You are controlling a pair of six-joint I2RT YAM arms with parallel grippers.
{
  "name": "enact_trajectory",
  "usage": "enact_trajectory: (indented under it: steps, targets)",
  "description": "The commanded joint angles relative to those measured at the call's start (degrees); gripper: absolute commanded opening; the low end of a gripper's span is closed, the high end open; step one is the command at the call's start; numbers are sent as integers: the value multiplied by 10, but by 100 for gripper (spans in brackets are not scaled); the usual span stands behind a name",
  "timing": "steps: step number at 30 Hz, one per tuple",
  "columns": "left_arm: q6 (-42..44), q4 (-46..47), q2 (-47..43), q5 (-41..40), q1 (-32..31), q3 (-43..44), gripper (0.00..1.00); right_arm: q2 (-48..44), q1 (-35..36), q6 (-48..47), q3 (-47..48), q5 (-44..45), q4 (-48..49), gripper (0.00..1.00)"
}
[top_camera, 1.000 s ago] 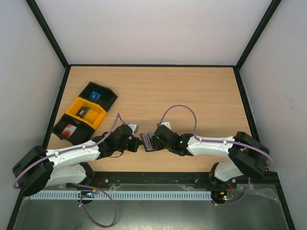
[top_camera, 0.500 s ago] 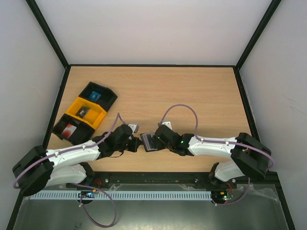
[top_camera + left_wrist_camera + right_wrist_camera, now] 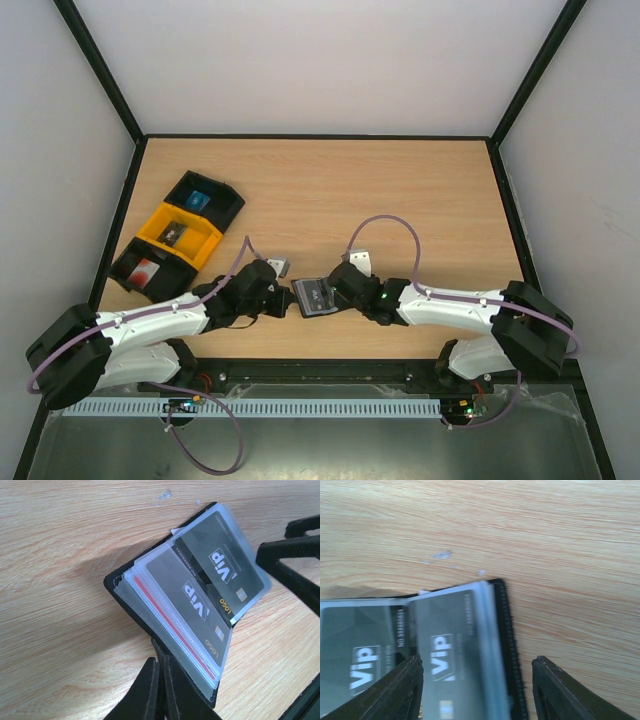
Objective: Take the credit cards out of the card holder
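Observation:
The black card holder (image 3: 314, 295) lies open on the table between my two grippers. In the left wrist view its clear sleeves (image 3: 142, 582) hold two dark grey "VIP" credit cards (image 3: 200, 610), and a red card's edge (image 3: 170, 620) shows beneath. My left gripper (image 3: 162, 672) is shut on the holder's near black edge; it also shows in the top view (image 3: 287, 297). My right gripper (image 3: 477, 692) is open, its fingers astride the holder's right edge (image 3: 508, 630) and a grey card (image 3: 450, 650), touching neither. It also shows in the top view (image 3: 337, 291).
Three joined trays stand at the left: a black one (image 3: 222, 200) holding a blue card, a yellow one (image 3: 160, 222) with a dark card, and a black one (image 3: 128, 268) with a red card. The table's front edge (image 3: 320, 358) is near the grippers.
The card holder has spread open and lies flatter. My right arm has drawn back a little to the right. My left gripper has stayed in place.

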Motion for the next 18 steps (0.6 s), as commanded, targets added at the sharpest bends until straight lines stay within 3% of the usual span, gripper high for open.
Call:
enact_trajectory:
  steps: [1,6,10,15,18]
  targets:
    - [2,-21,2,-25,0,16,3,-11,-1,8,23,75,-55,57]
    - [-4,-45,4,-47,9,26,3,-12,-1,-5,25,53,-15,49]
    - [-29,-72,14,-72,32,34,9,27,-17,-24,51,78,3,43]
    - [-70,-96,-18,-70,61,42,32,58,-36,-37,61,-15,51,35]
    - [-82,-60,-60,-30,61,33,44,62,-41,-26,39,-50,85,32]
